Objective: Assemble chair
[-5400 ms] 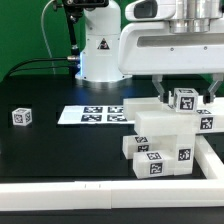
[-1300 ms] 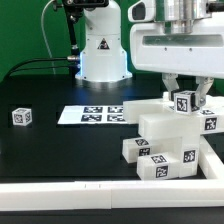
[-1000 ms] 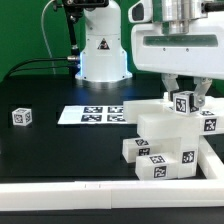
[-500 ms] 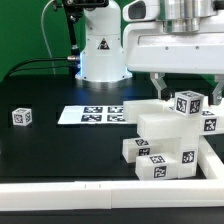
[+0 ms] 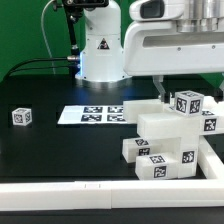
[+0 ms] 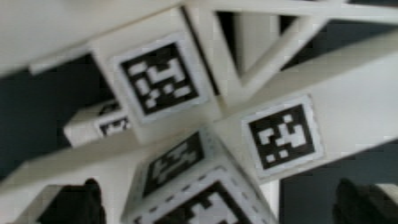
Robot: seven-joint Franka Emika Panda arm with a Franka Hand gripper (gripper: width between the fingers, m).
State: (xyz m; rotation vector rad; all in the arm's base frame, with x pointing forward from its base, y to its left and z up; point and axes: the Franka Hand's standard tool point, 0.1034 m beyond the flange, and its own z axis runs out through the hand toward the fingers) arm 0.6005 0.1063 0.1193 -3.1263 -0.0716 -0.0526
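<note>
Nearest the exterior camera, the chair is seen as a stack of white tagged blocks pressed into the corner of the white border rail: low pieces at the front, a taller block behind them, and a small tagged block set on top. That much appears to be joined or at least stacked; whether every piece is seated firmly cannot be told, and how many parts are left to add cannot be read from these views, so the build is judged to be under way rather than finished. The top block is placed below the gripper and between the lines of its two fingers, apart from them, with nothing gripped. In the wrist view the tagged faces of the chair fill the picture, and the two dark fingertips are seen at opposite sides with the blocks between them and beyond them, so the jaws are spread wide and empty. Farther off, well away from the fingers, the marker board lies flat on the black table, and a lone small cube stands farther still towards the exterior view's left. The robot base stands behind all of this.
</note>
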